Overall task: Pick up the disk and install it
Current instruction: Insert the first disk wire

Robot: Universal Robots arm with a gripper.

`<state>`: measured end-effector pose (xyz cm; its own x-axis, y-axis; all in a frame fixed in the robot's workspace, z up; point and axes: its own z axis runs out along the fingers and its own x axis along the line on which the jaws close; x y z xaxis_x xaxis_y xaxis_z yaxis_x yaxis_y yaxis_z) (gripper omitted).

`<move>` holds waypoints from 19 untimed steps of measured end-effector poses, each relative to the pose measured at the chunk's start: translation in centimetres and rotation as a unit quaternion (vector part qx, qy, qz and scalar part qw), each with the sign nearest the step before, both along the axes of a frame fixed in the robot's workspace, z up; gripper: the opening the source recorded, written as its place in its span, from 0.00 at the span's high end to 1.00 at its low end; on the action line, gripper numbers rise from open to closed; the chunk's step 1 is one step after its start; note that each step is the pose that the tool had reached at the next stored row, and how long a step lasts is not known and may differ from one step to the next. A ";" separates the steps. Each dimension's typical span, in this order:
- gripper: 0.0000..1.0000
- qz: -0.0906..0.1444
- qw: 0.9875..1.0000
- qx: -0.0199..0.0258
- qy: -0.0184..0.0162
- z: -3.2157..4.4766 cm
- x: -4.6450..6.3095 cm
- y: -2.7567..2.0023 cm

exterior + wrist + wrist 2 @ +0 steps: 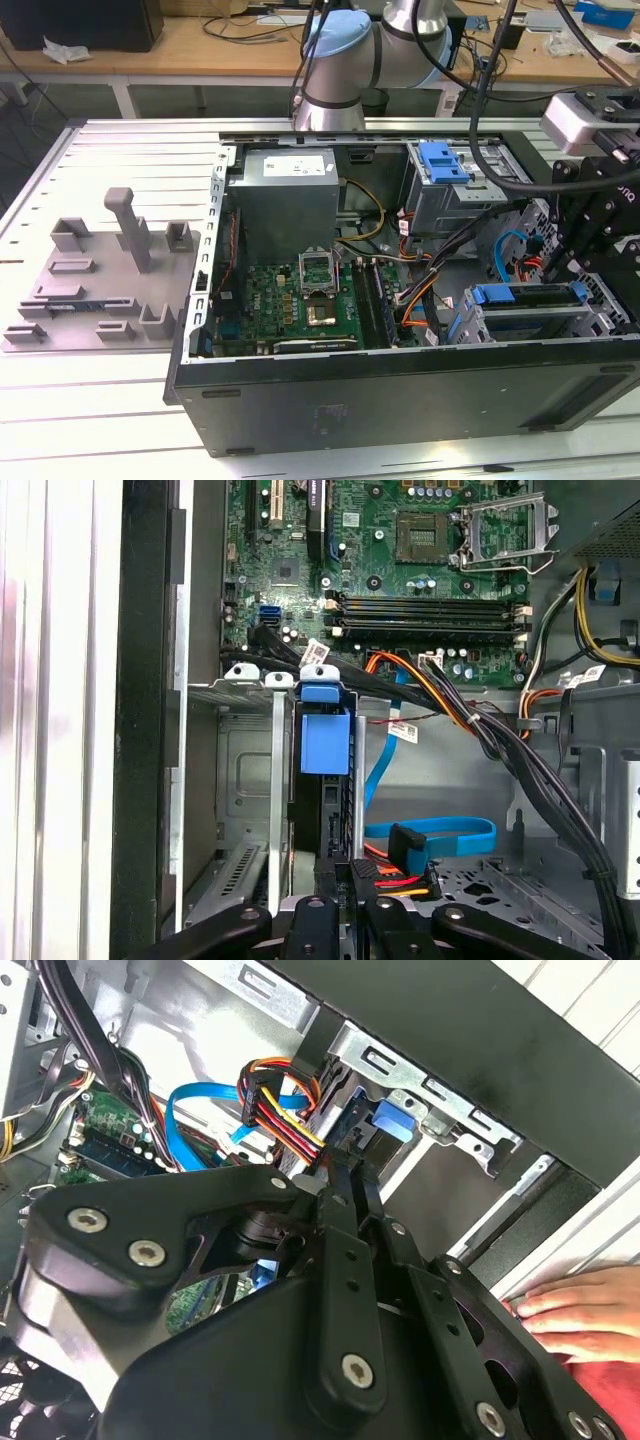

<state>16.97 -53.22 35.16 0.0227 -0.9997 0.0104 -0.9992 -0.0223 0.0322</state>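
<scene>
found the rectangular silver-grey disk (528, 312), framed by its blue plastic carrier, seated in the grey sheet-metal drive cage (240, 770) at the end of the open black metal computer case (400, 400) toward the exterior view's right, just inside the case's near wall. saw it edge-on in the first wrist view, in a slot of that cage, with the carrier's blue tab facing the green motherboard (400, 570). made out the black gripper (572, 262) directly above the disk in the exterior view, and in both wrist views lined up with the disk's end away from the tab, at or just short of contact. found the gripper almost closed, but could not tell whether it was clamped on anything. noted a flat blue ribbon cable (440, 832) looping beside the cage and a bundle of red, orange and yellow wires (285, 1120) running just beside the gripper. noted also a person's hand (575, 1305) with a red sleeve (612, 1370) lying just outside the case wall in the second wrist view. spotted the case standing on a white slatted metal table (100, 420), with a grey plastic fixture tray (90, 310) with upright posts to the exterior view's left of it, well apart from the gripper.
</scene>
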 end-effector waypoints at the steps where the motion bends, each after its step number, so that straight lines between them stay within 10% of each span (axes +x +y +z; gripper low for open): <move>1: 0.83 0.000 1.000 0.000 0.000 0.00 0.0 0.00; 19: 0.83 0.000 1.000 0.003 0.000 -0.11 0.0 -0.42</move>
<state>16.97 -53.64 35.05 0.0227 -0.9997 0.0053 -0.9992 -0.0225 0.0321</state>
